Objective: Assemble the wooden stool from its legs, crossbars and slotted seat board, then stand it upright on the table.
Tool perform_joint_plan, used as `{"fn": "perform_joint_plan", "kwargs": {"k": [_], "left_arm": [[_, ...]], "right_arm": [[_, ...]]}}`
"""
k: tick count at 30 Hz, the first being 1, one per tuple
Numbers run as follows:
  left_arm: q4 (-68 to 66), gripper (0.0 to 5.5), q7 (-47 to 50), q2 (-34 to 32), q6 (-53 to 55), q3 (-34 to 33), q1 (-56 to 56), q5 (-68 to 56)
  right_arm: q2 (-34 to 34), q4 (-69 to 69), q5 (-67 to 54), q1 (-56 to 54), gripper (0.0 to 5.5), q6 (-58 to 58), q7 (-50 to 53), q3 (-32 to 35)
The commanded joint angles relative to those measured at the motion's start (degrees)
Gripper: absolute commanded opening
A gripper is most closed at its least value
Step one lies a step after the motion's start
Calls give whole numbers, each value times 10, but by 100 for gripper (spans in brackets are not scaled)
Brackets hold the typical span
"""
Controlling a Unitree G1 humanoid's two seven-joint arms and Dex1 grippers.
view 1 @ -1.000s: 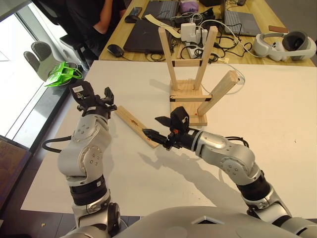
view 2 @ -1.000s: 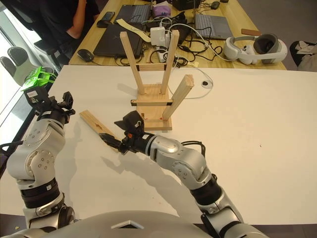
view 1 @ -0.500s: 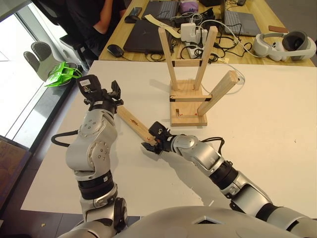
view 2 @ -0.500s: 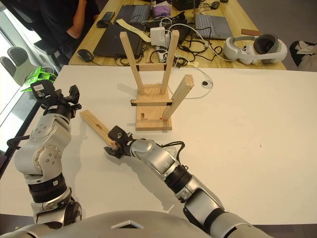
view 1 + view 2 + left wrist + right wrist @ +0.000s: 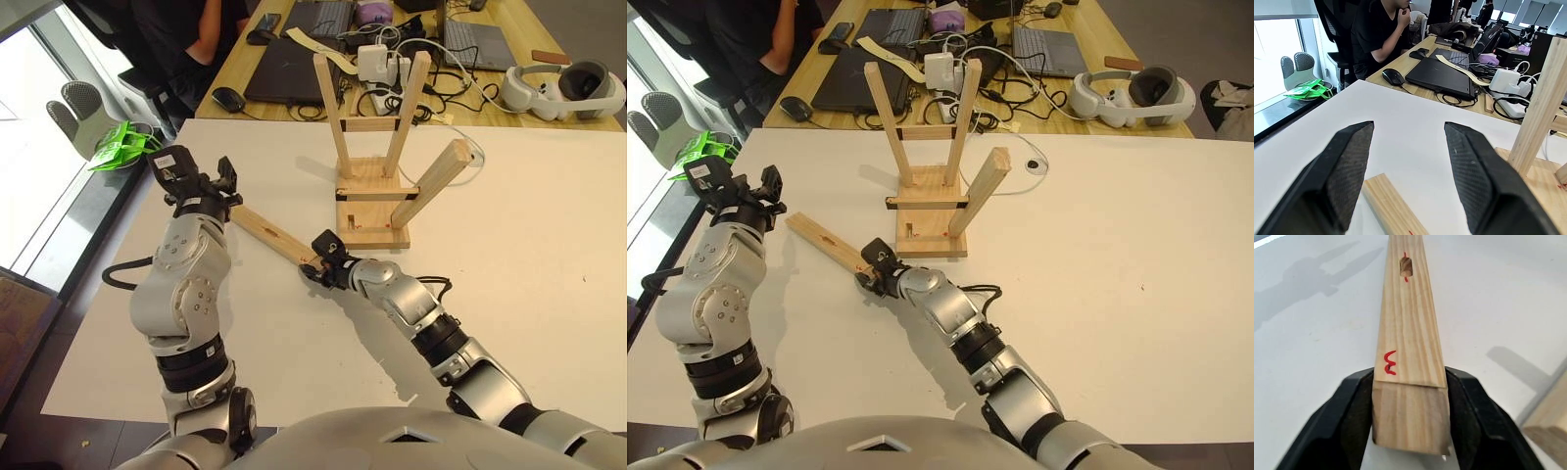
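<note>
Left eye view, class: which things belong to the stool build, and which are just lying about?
Job: part-built stool, loose leg, right tool gripping it.
Lying about: laptop, mouse, headset, green bag.

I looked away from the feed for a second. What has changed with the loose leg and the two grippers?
The right gripper came down and shut on the near end of the loose leg, and that end swung toward the seat board. The left gripper stayed beside the leg's far end, fingers open. The upturned seat board with its three legs and crossbars stayed put.
</note>
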State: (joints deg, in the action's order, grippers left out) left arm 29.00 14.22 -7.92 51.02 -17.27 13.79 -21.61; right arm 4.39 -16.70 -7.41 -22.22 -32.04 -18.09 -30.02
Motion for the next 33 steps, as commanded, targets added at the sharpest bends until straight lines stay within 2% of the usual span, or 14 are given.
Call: {"fn": "perform_joint_plan", "kwargs": {"k": [1,6,11,13,15,19,23,25,27,33], "left_arm": [[-15,266,-47,-3,0,-81,9,-72],[-40,266,-143,-68,55,-195,15,-236],[-37,266,-132,-81,78,-217,4,-302],[-17,266,-111,-60,93,-216,-6,-352],[19,266,-74,-29,105,-214,-45,-466],[99,266,57,-8,56,-133,-197,-733],[108,266,307,-36,-78,-44,-296,-886],[107,266,397,-32,-159,-35,-297,-907],[104,266,443,-25,-211,-18,-285,-900],[25,266,443,44,-318,36,-213,-815]], "right_arm": [[-2,74,-21,23,206,19,-33,28],[-47,230,-87,59,205,-41,-88,78],[-69,281,-106,58,205,-87,-96,96],[-78,293,-107,60,205,-97,-96,98],[-88,304,-108,64,205,-108,-96,99],[-102,327,-106,78,205,-126,-87,107],[-112,346,-99,92,205,-124,-77,110],[-114,350,-96,92,205,-120,-75,104],[-115,353,-97,89,205,-119,-76,99],[-120,347,-105,69,205,-121,-97,88]]}}
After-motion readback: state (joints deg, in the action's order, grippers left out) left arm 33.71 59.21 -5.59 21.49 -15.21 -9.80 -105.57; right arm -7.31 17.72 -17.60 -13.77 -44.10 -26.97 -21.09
